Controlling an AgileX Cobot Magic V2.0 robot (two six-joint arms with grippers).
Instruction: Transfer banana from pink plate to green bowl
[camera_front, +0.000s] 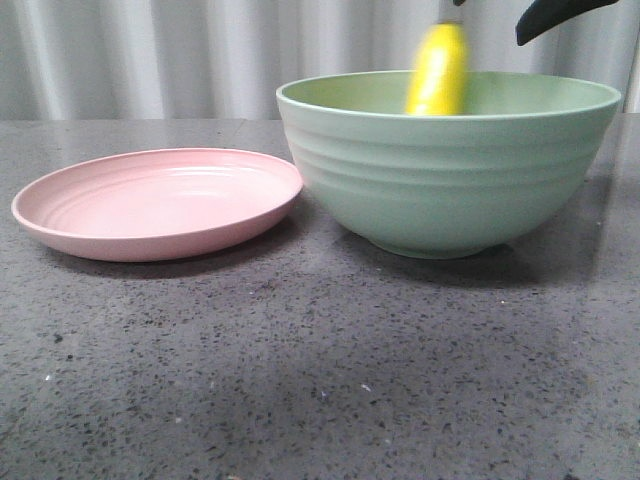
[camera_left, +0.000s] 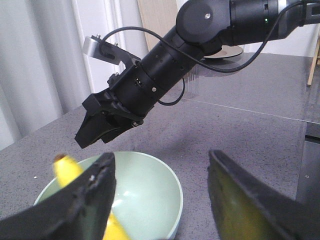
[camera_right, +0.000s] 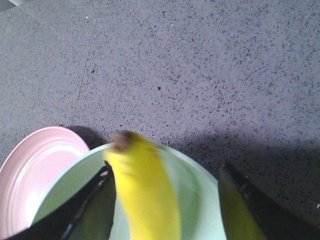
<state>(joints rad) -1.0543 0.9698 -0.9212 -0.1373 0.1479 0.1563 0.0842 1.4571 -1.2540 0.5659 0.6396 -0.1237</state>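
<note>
The banana (camera_front: 438, 70) stands near-upright and motion-blurred over the green bowl (camera_front: 450, 180), its lower end inside the rim — free of both grippers. The right gripper (camera_right: 165, 200) hangs above the bowl with jaws spread, and the left gripper (camera_left: 160, 200) is likewise spread wide. The pink plate (camera_front: 160, 205) sits just beside the bowl.

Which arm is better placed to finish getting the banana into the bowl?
Probably right: the right gripper, open, brackets the banana above the bowl; the left gripper sits off to its side.
</note>
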